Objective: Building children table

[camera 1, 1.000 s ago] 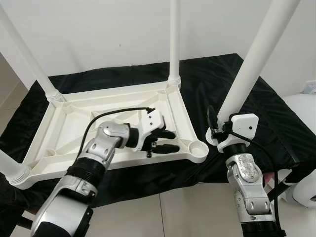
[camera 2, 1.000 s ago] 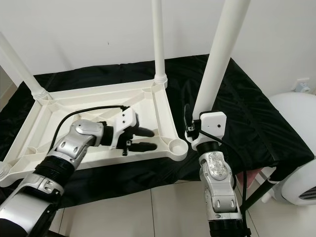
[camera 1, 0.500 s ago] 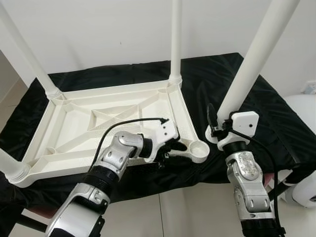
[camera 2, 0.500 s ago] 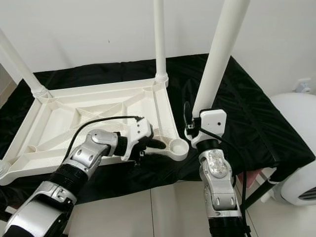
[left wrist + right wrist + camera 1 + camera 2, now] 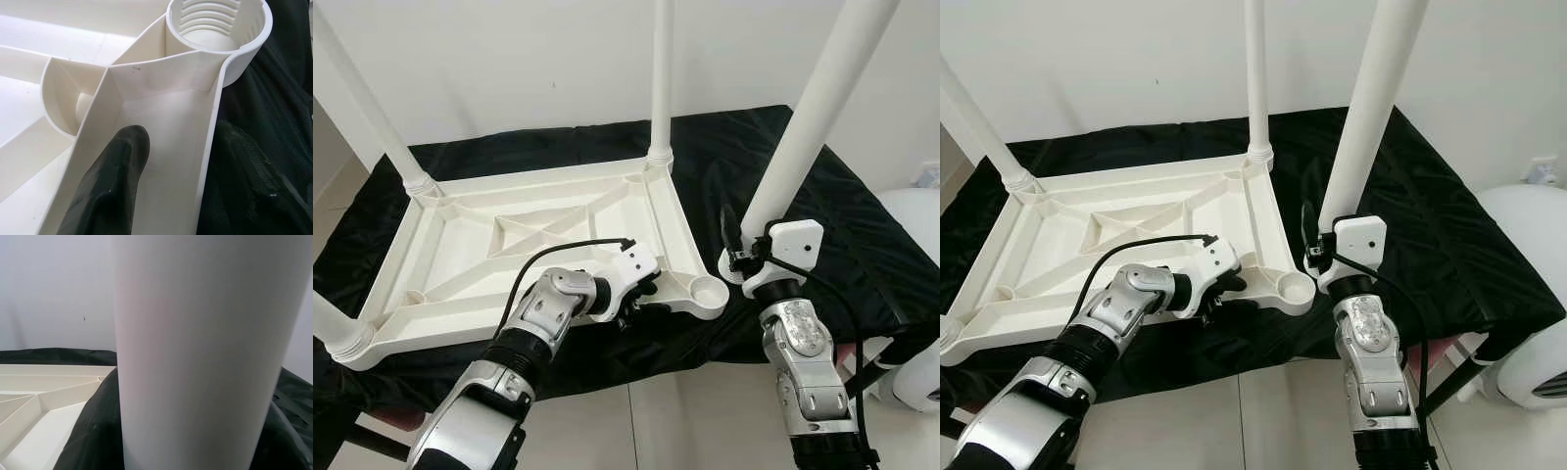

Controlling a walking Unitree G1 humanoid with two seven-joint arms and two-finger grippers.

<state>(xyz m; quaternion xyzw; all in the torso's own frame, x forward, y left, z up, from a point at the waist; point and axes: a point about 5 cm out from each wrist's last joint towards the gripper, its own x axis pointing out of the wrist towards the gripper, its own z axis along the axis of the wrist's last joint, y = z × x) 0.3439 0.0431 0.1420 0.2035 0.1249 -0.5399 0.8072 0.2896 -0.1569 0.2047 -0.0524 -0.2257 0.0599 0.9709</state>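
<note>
a black cloth (image 5: 862, 225) covers the work top, and the white table top (image 5: 538, 250) lies on it upside down, so its ribs and sockets face up. three white legs already stand up from its corners: one at the far left (image 5: 362, 98), one at the far right (image 5: 661, 78), and one at the near left (image 5: 328, 328). the near right corner socket (image 5: 708, 291) is an open round cup with rings inside.

the loose fourth leg (image 5: 808, 117) is a thick white tube. it stands almost upright, leaning a little, just beside that open socket and not in it. the right gripper (image 5: 736, 257) is clenched around its lower end, with the black fingers hugging the tube.

the left gripper (image 5: 644, 297) is at the near edge of the table top, close to the open socket. its fingers (image 5: 115, 183) sit on both sides of the white rim wall, one inside the frame and one outside on the cloth. it is open around the rim, not pinching it.
</note>
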